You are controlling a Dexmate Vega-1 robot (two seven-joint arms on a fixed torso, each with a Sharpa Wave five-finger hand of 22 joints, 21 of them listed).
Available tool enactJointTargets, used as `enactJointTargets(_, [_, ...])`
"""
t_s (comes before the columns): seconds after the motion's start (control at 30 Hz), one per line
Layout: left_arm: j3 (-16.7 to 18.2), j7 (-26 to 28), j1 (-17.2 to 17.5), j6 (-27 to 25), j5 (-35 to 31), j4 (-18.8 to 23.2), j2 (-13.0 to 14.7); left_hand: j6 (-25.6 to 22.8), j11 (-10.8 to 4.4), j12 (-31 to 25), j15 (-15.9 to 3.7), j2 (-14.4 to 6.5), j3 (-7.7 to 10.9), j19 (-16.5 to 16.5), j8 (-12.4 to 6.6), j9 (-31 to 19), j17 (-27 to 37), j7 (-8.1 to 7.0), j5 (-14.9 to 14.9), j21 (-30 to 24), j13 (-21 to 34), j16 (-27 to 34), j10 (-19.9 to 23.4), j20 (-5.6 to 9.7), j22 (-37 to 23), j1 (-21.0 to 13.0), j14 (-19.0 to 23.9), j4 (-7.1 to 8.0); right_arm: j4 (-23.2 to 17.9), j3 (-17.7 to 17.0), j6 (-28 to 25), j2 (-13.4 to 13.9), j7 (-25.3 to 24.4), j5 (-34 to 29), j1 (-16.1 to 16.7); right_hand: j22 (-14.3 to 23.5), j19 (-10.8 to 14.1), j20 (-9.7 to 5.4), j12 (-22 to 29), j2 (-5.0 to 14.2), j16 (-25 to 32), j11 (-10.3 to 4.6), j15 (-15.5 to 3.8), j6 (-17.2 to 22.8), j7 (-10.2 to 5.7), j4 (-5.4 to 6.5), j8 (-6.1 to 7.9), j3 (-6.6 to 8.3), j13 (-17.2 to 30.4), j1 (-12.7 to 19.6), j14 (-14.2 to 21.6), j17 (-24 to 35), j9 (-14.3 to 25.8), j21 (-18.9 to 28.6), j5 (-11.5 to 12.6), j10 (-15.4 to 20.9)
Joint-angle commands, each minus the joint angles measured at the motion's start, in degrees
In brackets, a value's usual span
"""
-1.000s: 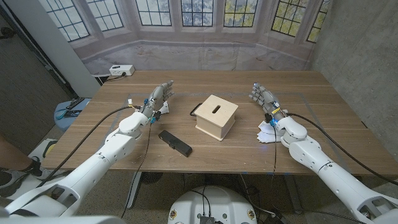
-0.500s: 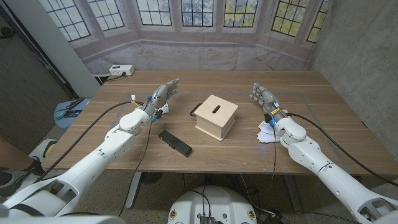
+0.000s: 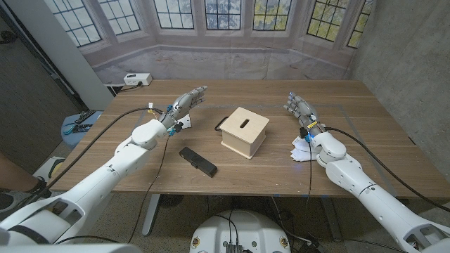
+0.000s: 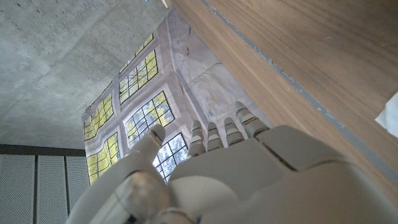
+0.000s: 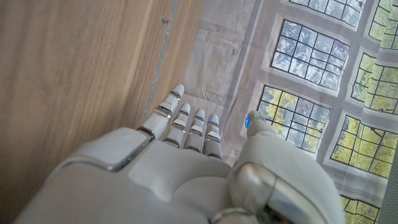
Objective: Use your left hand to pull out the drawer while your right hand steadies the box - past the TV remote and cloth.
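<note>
Reach step, nothing gripped yet. Left hand [image 3: 184, 104] is up over the table's left half, toward the far edge, fingers straight and apart, holding nothing; it points past the box and is well apart from it. Left wrist view agrees: fingers [image 4: 214, 134] extended, empty.

TV remote [image 3: 197, 161] lies near the table's front edge, left of centre, between the left arm and the box. Box [image 3: 245, 131] sits mid-table, light wood, slot in the top; a dark handle [image 3: 221, 124] sticks out of its left side, presumably the drawer pull. Drawer looks fully in.

Cloth [image 3: 303, 149], white, lies on the right half just beside the right wrist. Right hand [image 3: 299, 109] stands right of the box, toward the far edge, fingers straight and spread, empty, not touching the box. Right wrist view shows the same open fingers [image 5: 183, 121].

Next, by my read: left hand crosses past the remote and hooks the handle; right hand moves in from beside the cloth to press on the box before any pull, or the box will slide.

No readable brands, labels or writing on anything.
</note>
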State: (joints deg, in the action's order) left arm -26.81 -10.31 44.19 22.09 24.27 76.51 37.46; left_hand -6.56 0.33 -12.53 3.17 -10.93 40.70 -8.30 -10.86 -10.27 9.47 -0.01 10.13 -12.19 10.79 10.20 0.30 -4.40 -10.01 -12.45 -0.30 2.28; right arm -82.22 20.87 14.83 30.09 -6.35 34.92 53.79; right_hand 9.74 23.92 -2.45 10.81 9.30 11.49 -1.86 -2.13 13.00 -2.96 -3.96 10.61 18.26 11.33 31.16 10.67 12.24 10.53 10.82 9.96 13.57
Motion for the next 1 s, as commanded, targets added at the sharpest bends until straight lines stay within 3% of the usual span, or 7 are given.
enactJointTargets(0.03, [0.4, -4.6, 0.4, 7.3, -1.4, -1.5, 2.4, -0.8, -0.45, -0.3, -0.58, -0.3, 1.14, -0.7, -0.42, -0.3, 0.2, -0.69, 0.7, -0.1, 0.2, 0.4, 0.9, 0.2, -0.2, -1.2, 0.5, -0.24, 0.4, 0.2, 0.0, -0.7, -1.4, -0.8, -0.3, 0.1, 0.2, -1.48, 0.3, -0.05, 0.3, 0.25, -2.0, 0.2, 0.46, -0.37, 0.33, 0.28, 0.2, 0.5, -0.2, 0.1, 0.2, 0.4, 0.4, 0.1])
enactJointTargets(0.33, [0.6, -7.8, -0.9, 12.1, -3.1, -3.2, 4.1, -1.4, -1.08, -0.3, -1.51, -0.2, 2.36, -1.0, -0.34, -0.2, 0.1, -1.69, 1.8, 0.0, 0.2, 0.3, 1.7, 0.52, -0.1, -2.8, 1.0, -1.59, -0.4, 0.3, -0.3, -0.6, -2.1, -1.4, -0.3, 0.1, 0.3, -1.35, 0.4, -0.04, 0.4, 0.4, -1.94, 0.2, 0.58, -0.76, 0.36, 0.3, 0.2, 0.7, -0.2, 0.0, 0.2, 0.4, 0.4, 0.1])
enactJointTargets(0.6, [-0.5, -11.3, -3.8, 18.0, -6.8, -6.9, 5.0, -2.1, -1.9, -0.2, -2.43, -0.3, 5.04, -1.5, -0.16, -0.1, 0.1, -2.55, 4.3, 0.2, 0.1, 0.2, 2.6, 1.01, -0.1, -6.1, 1.7, -4.31, -1.3, 0.2, -0.6, -0.3, -2.6, -1.7, 0.1, 0.1, 0.3, -1.43, 0.4, 0.02, 0.5, 0.35, -2.02, 0.1, 0.52, -0.95, 0.38, 0.3, 0.2, 0.7, -0.3, 0.0, 0.2, 0.4, 0.4, 0.0])
enactJointTargets(1.0, [-2.1, -11.9, -9.1, 27.6, -15.5, -13.0, 5.6, -5.7, -3.38, -1.0, -4.54, 1.3, 6.93, -3.4, -0.79, -0.1, 0.0, -2.99, 7.1, 0.2, 0.2, 0.3, 6.5, 1.76, 0.0, -11.1, 4.6, -10.24, -1.7, 0.2, -1.0, -0.1, -2.7, -1.5, 0.4, 0.1, 0.4, -1.49, 0.4, 0.15, 0.6, 0.13, -2.14, 0.1, 0.48, -1.38, 0.4, 0.42, 0.2, 1.0, -0.4, -0.1, 0.2, 0.4, 0.5, 0.0])
